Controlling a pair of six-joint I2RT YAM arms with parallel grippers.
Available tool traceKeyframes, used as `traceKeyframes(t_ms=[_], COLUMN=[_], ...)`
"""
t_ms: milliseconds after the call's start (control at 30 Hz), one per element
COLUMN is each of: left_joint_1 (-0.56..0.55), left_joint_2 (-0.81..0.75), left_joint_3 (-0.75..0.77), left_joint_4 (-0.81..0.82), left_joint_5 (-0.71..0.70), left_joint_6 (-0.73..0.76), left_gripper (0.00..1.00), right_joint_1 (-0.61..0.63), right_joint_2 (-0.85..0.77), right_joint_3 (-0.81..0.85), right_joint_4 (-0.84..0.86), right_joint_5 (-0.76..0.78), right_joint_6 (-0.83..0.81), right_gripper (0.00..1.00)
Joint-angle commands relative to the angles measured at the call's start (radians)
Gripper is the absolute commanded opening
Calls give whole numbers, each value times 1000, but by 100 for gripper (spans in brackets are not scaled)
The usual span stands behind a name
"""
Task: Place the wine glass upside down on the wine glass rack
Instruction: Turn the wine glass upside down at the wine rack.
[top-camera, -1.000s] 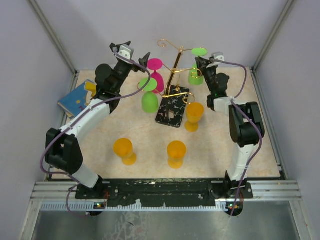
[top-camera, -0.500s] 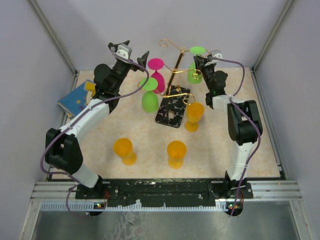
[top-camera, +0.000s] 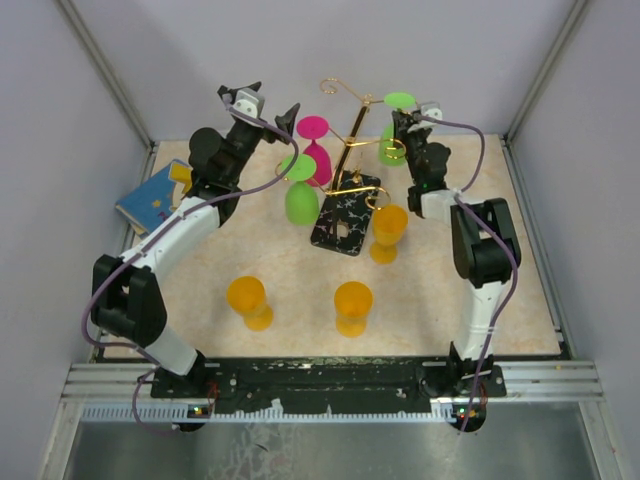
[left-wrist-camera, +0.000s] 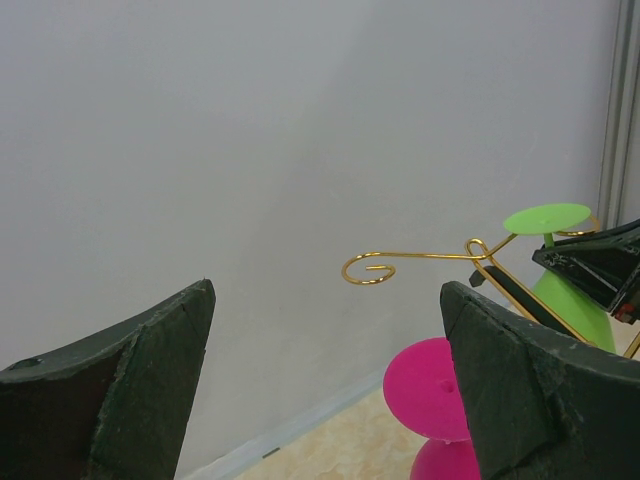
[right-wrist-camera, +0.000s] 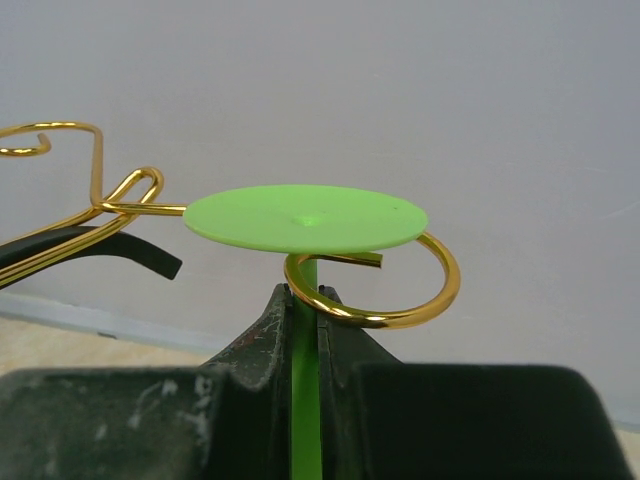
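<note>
The wine glass rack, gold wire (top-camera: 350, 140) on a black marbled base (top-camera: 345, 218), stands at the back centre. My right gripper (top-camera: 403, 125) is shut on the stem of an upside-down green wine glass (top-camera: 399, 100). In the right wrist view the green stem (right-wrist-camera: 305, 340) runs up between the closed jaws and through the rack's gold curl (right-wrist-camera: 410, 305). The flat green foot (right-wrist-camera: 305, 217) sits just above that curl. My left gripper (top-camera: 262, 103) is open and empty, high at the rack's left; its wrist view shows a gold spiral (left-wrist-camera: 368, 270).
A pink glass (top-camera: 312, 140) and another green glass (top-camera: 298, 198) hang upside down on the rack's left side. An orange glass (top-camera: 388, 230) is by the base's right. Two orange glasses (top-camera: 248, 300) (top-camera: 352, 305) stand nearer. A blue box (top-camera: 155, 195) lies left.
My right gripper has shifted slightly left and back with the green glass, bringing its foot closer over the rack's right curl. The left arm has not moved.
</note>
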Motion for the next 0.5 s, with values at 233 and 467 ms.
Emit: traceKeyframes(t_ms=[233, 467], left_joint_1=[9, 11], left_joint_2=[21, 20], left_joint_3=[31, 23], left_joint_4=[38, 43], left_joint_5=[25, 25], left_joint_6=[-30, -40], left_gripper=[99, 99], right_joint_1=[4, 11], right_joint_2=[-77, -138], right_joint_3=[-48, -106], right_joint_4=[49, 19], right_joint_5=[192, 212], right_joint_6=[-89, -80], right_gripper=[0, 0])
